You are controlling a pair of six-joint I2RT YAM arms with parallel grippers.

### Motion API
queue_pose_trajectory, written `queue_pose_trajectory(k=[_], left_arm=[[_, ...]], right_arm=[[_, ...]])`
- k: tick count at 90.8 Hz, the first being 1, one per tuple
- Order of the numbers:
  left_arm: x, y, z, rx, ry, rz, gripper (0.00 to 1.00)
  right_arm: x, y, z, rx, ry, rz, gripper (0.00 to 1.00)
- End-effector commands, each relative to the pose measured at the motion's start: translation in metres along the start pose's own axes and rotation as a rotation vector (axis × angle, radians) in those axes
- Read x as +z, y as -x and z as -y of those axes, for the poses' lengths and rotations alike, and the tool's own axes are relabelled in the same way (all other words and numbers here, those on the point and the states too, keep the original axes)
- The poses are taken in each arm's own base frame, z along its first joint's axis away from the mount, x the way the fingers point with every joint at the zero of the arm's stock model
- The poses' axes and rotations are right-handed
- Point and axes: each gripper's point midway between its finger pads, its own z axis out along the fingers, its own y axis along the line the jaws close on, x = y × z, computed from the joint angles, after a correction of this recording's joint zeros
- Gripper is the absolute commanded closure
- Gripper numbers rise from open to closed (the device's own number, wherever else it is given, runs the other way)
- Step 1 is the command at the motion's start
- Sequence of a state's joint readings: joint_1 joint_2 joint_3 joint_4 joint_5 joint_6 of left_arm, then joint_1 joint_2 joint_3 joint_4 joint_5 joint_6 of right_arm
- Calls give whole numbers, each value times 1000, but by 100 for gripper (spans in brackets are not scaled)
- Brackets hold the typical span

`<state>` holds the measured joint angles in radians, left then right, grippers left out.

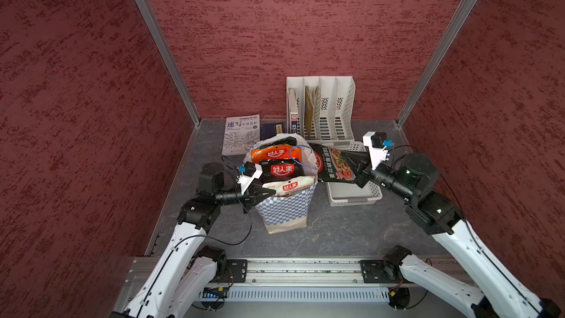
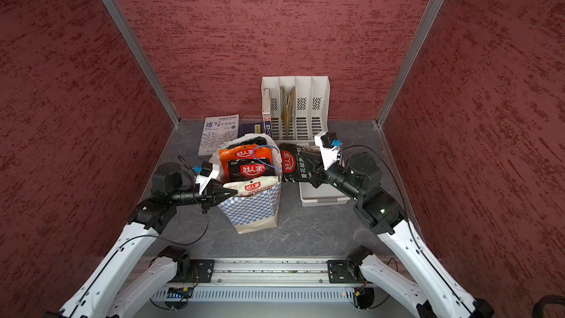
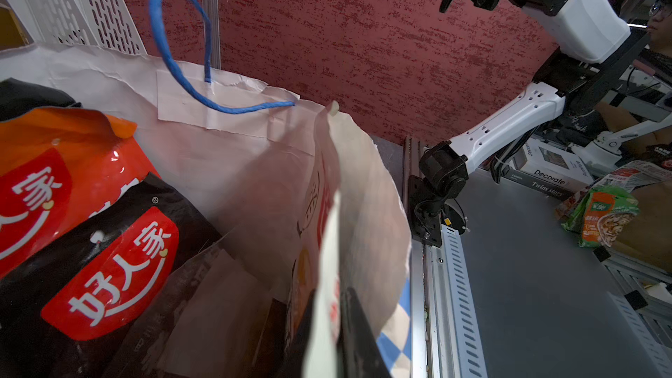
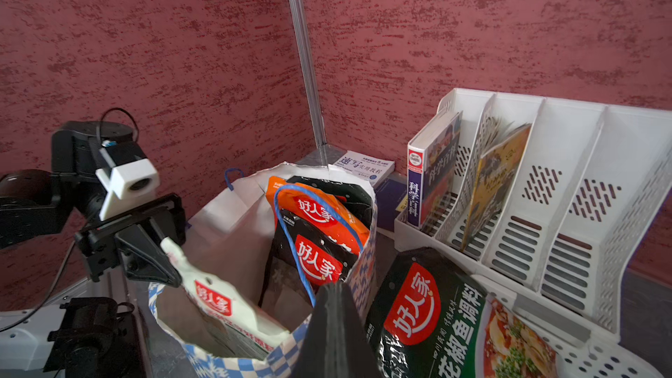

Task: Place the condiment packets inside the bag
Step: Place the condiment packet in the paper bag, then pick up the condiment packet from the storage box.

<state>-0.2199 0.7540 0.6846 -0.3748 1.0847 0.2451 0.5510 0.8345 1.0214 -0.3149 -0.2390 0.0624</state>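
Glossy pkts [image 1: 282, 169], matt paper bag [image 1: 284, 211]

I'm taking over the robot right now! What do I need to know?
Left gripper: shut on the flat white glossy packet, partly inside the white paper bag with blue checks.
Right gripper: shut and empty, above the flat black-and-green glossy packet, beside the bag, over the white perforated plastic basket.
Done: orange glossy packet and black glossy packet sit in the bag.
Left: release the white one, then bag the black-and-green one.
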Motion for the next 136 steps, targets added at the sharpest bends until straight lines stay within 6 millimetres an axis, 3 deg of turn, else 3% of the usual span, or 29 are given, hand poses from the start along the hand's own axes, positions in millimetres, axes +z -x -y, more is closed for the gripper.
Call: queue_pose_trajectory(k=[1, 10, 15, 22, 25, 29, 37, 48, 54, 69, 81, 103, 116, 126, 136], left_arm=[[0, -1, 4, 27, 4, 10, 100], [-1, 12, 0, 74, 47, 58, 100], [-2, 15, -1, 84, 68, 60, 82], [-5, 18, -7, 86, 118, 56, 65], [-7, 21, -9, 91, 146, 59, 46], [-10, 25, -13, 93, 185, 67, 28], [-19, 36, -18, 117, 276, 81, 10], [-30, 48, -17, 150, 343, 91, 5], [-37, 61, -21, 154, 400, 120, 5], [-55, 94, -38, 93, 545, 181, 0], [-65, 107, -52, 38, 636, 197, 0], [-90, 113, -70, -10, 820, 239, 0], [-99, 107, -75, -31, 881, 216, 0], [-100, 104, -75, -29, 889, 208, 0], [-101, 101, -74, -19, 892, 205, 0]], right_arm=[[6, -4, 15, 10, -53, 2, 100], [10, -6, 19, 21, -56, 3, 100], [11, -7, 21, 24, -58, 1, 100], [14, -13, 24, 20, -67, -17, 100], [16, -19, 26, 15, -70, -36, 100], [20, -29, 28, 3, -67, -66, 100], [33, -58, 31, -23, -50, -161, 77], [49, -103, 42, -69, -56, -288, 42], [57, -126, 49, -126, -55, -343, 29], [78, -189, 61, -311, -7, -456, 19], [100, -209, 63, -453, -4, -433, 8], [137, -225, 94, -565, -145, -429, 8], [148, -237, 101, -602, -187, -449, 15], [145, -222, 104, -583, -252, -400, 26], [130, -193, 102, -554, -299, -311, 47]])
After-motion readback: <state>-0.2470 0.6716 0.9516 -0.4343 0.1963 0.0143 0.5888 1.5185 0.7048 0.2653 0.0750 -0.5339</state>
